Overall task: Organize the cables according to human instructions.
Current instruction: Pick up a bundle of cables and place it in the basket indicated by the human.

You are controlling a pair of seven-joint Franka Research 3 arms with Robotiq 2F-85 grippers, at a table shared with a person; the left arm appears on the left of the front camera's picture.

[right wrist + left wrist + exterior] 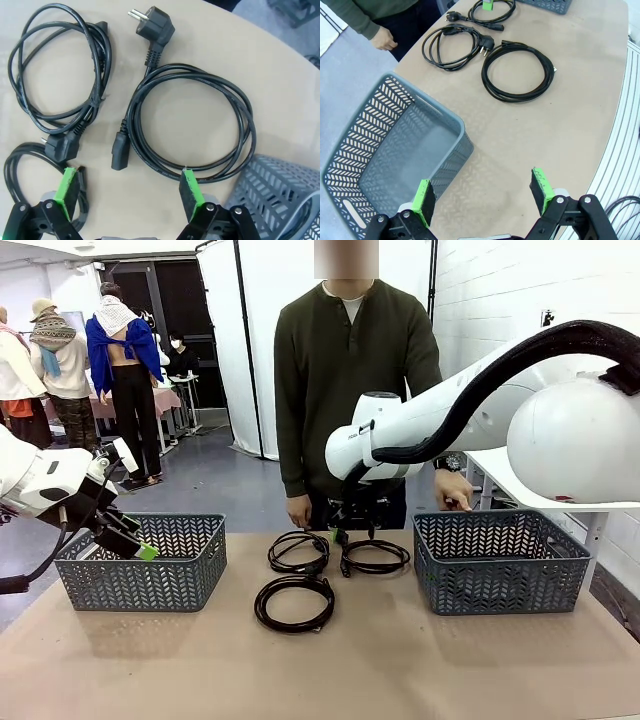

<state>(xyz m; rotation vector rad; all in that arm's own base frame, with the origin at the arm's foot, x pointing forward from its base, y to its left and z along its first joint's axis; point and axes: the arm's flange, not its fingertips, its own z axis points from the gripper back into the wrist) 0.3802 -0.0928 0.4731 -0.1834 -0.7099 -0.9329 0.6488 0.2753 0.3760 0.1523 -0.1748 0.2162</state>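
Between the left basket [140,585] and right basket [500,585], three cables [517,98] are laid on the table [450,670]. The left gripper [482,192] is held wide over the left basket's edge, and the right gripper [128,185] is spread wide over the cables. Nothing is gripped by either.

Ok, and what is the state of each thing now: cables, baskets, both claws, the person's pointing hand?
Far-left cable: coiled, lying free.
Far-right cable: coiled, below the right claw, not gripped.
Near cable: coiled, lying free.
Left basket: upright, empty.
Right basket: upright, contents unclear.
Left claw: open, over the left basket's corner.
Right claw: open.
Person's hand: finger pointing at the right basket's rim.
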